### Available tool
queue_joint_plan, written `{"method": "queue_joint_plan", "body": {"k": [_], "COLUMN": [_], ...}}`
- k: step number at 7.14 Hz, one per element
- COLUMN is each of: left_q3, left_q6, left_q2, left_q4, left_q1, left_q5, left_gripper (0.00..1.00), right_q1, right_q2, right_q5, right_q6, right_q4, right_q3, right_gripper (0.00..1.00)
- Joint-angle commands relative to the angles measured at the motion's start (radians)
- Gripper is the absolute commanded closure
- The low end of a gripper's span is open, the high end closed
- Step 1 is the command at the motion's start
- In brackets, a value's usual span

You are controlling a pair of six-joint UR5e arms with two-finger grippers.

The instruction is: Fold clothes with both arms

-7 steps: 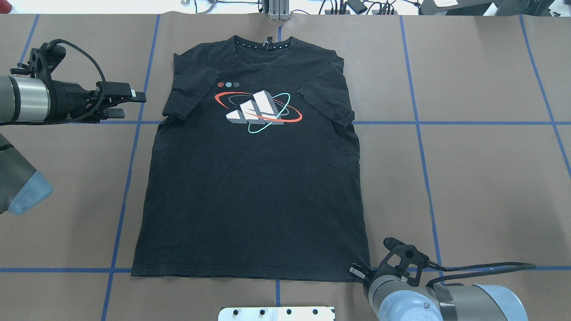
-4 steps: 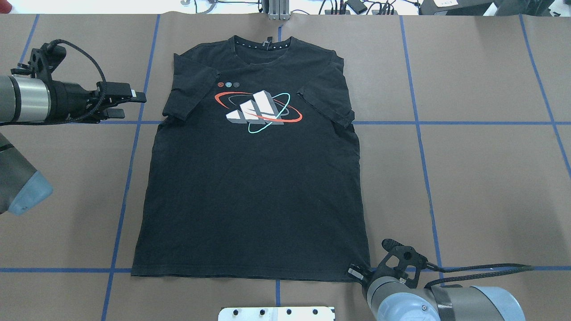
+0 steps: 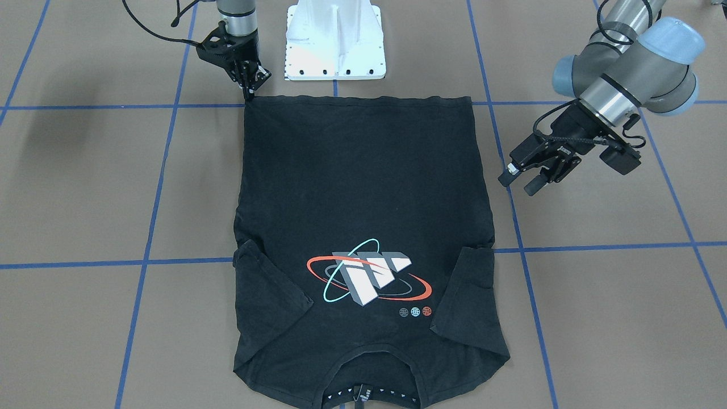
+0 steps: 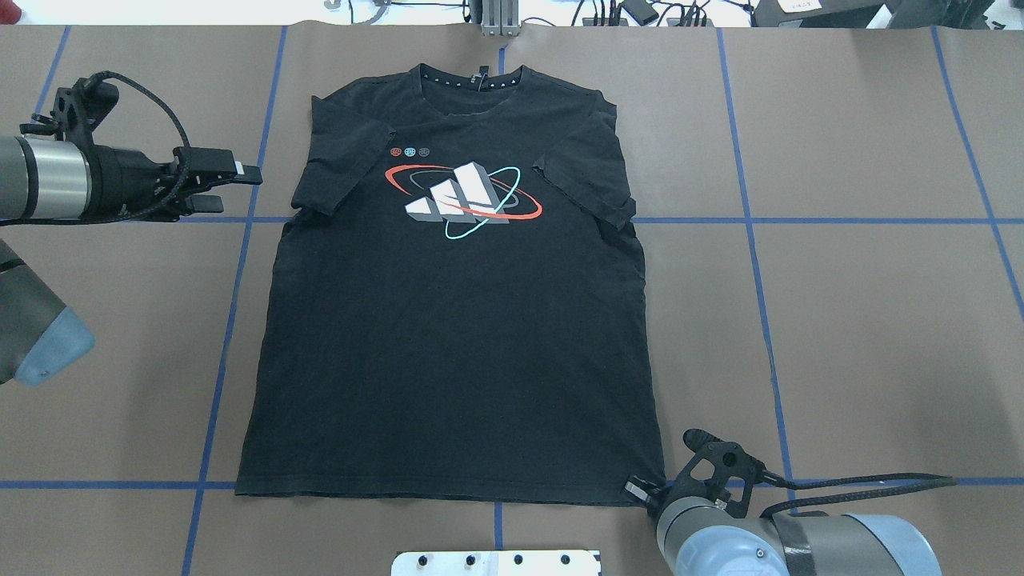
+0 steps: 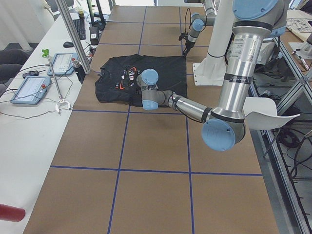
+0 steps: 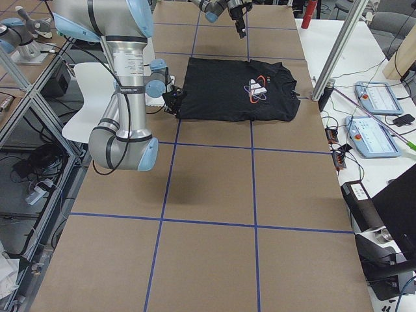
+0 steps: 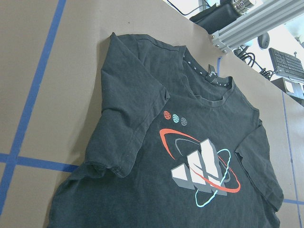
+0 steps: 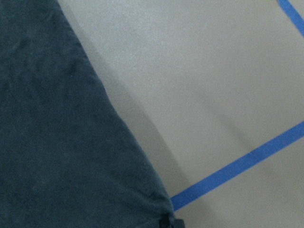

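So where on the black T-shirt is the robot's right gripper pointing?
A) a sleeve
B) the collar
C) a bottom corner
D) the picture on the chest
C: the right gripper sits tip-down right at one bottom hem corner of the T-shirt.
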Motion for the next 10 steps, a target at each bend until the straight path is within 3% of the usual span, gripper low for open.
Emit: {"method": "queue_joint_plan", "body": {"k": [1,3,4,6,9,10], "left_q3": [-0.01,-0.04,-0.095,-0.305,-0.379,-0.393], "left_q6": [-0.002,-0.061,-0.075,-0.086,-0.191,-0.198], "left_q2": [-0.001,0.011,0.068,0.097,0.103,0.123], "left_q4": [0.054,0.149,0.206,0.558,0.662,0.689], "left_q1": [0.0,0.03,0.105,0.19,0.339,0.394], "left_q5": [0.0,0.038,0.142,0.189,0.225,0.292], "left_gripper": [0.01,0.0,0.0,0.0,0.01,0.01], "right_q1": [0.018,0.027,0.029,0.027,0.029,0.025], "right_q2": [-0.003,-0.023,-0.023,-0.024,-0.055,-0.061], "right_q5": [0.009,0.018,0.061,0.087,0.095,0.095], "right_q6": [-0.001,-0.003,-0.001,0.002,0.009,0.011], "right_q4": [0.0,0.0,0.0,0.0,0.0,0.0], "right_q3": [0.046,0.115,0.127,0.15,0.163,0.166], "right_gripper": [1.0,1.0,1.0,1.0,1.0,1.0]}}
